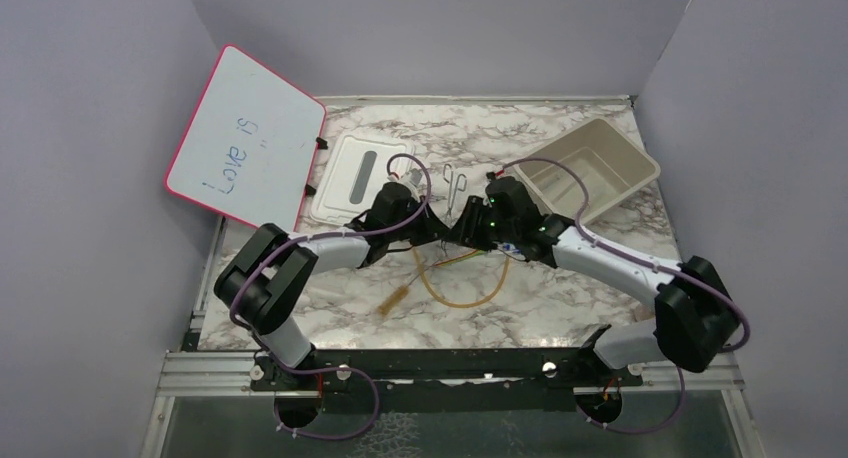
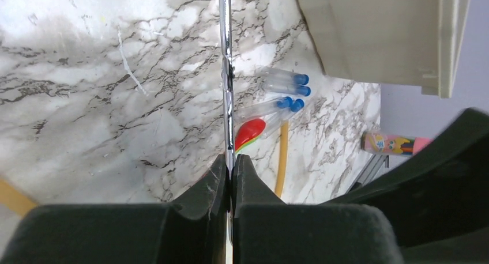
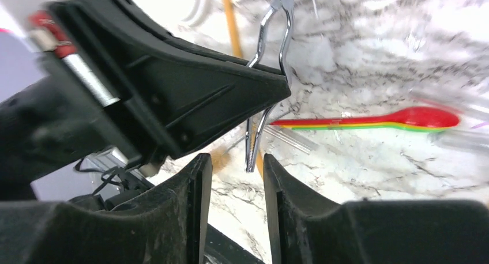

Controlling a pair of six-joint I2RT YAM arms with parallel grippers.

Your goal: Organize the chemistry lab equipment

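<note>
Silver tongs [image 2: 226,74]: in the left wrist view the left fingers [image 2: 213,183] are pressed together on them, the thin chrome bars running straight out over the marble counter [image 2: 86,102]. Blue-capped tubes [image 2: 285,91] and a red spoon [image 2: 249,131] lie just beyond.

In the right wrist view the right fingers [image 3: 196,206] stand apart. The tongs' tips hang in the gap, seemingly touching neither.

From the top external view the tongs sit mid-counter where both arms meet, behind the amber tube [image 1: 465,296]; the beige bin [image 1: 600,163] is to the right.

They look light, stiff and slick, and the hinged arms may swing. A pinch across both bars near mid-length seems safest.
</note>
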